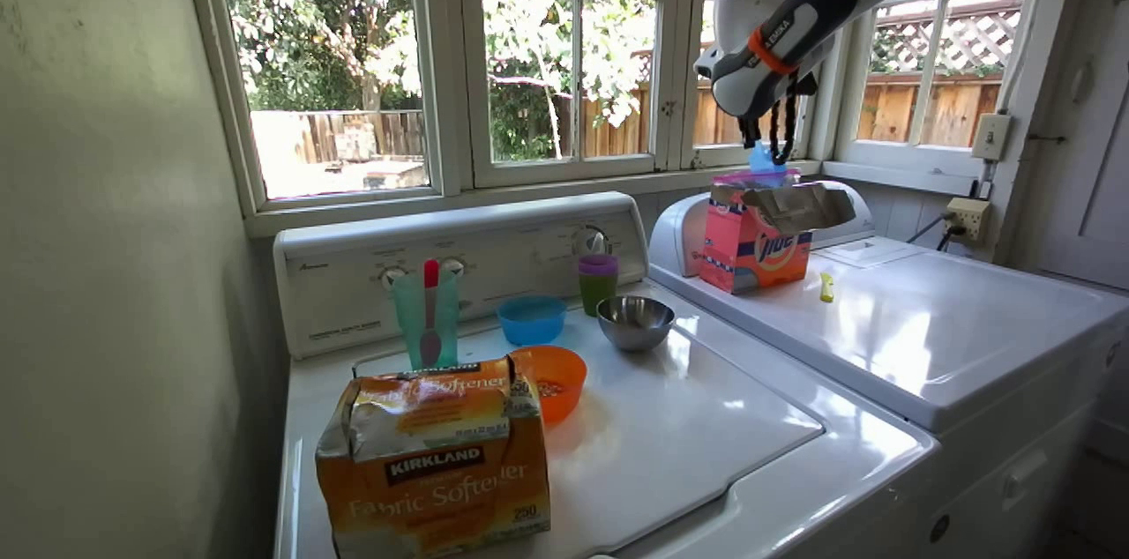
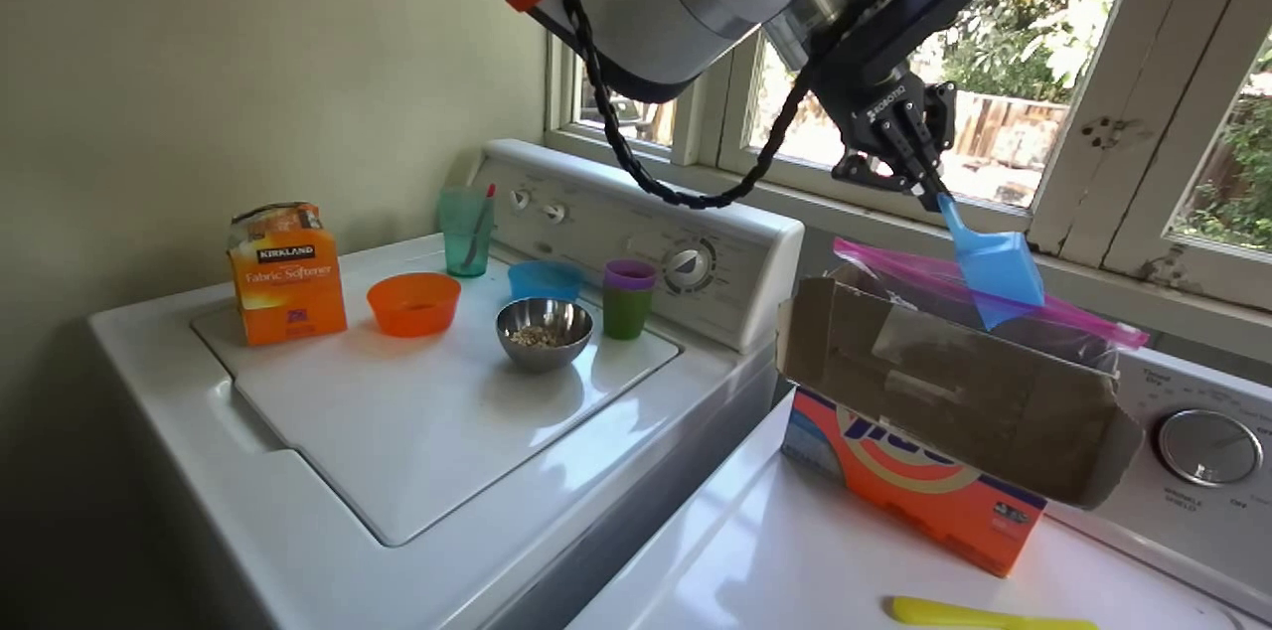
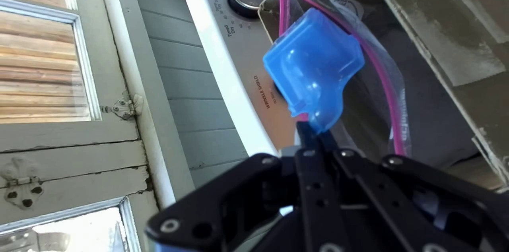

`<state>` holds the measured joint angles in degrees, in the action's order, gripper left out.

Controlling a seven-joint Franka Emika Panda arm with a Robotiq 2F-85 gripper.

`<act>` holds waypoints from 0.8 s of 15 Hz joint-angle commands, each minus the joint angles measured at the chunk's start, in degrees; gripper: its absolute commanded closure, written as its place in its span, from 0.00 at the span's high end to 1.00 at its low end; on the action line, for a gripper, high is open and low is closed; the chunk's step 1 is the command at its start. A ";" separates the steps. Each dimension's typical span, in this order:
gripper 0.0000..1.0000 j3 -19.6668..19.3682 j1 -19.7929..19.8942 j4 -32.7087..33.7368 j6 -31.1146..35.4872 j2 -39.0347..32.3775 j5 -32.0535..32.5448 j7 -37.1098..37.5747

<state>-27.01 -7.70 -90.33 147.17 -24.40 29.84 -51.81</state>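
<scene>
The gripper (image 2: 937, 201) pinches the blue scoop (image 2: 999, 267), so I judge that the grasping is done; the scoop is not yet set down. It is at the mouth of the plastic bag (image 3: 391, 103) in the open box (image 1: 756, 250), near the back edge of the dryer (image 1: 935, 312). Whether its lower tip is inside, I cannot tell.

The scoop (image 2: 999, 267) is at the mouth of the bag (image 2: 1078, 317) in the box (image 2: 944, 411) on the dryer (image 2: 755, 551), beside the washer (image 2: 417, 431).
</scene>
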 commanded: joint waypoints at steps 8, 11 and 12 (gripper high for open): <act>0.01 13.55 10.93 -4.80 -1.80 5.01 6.59 5.26; 0.01 14.42 11.98 -5.45 -0.32 5.11 8.48 8.11; 0.01 14.78 12.38 -5.70 0.37 5.20 8.89 8.30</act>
<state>-13.57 3.24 -93.38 145.95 -21.22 36.46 -45.71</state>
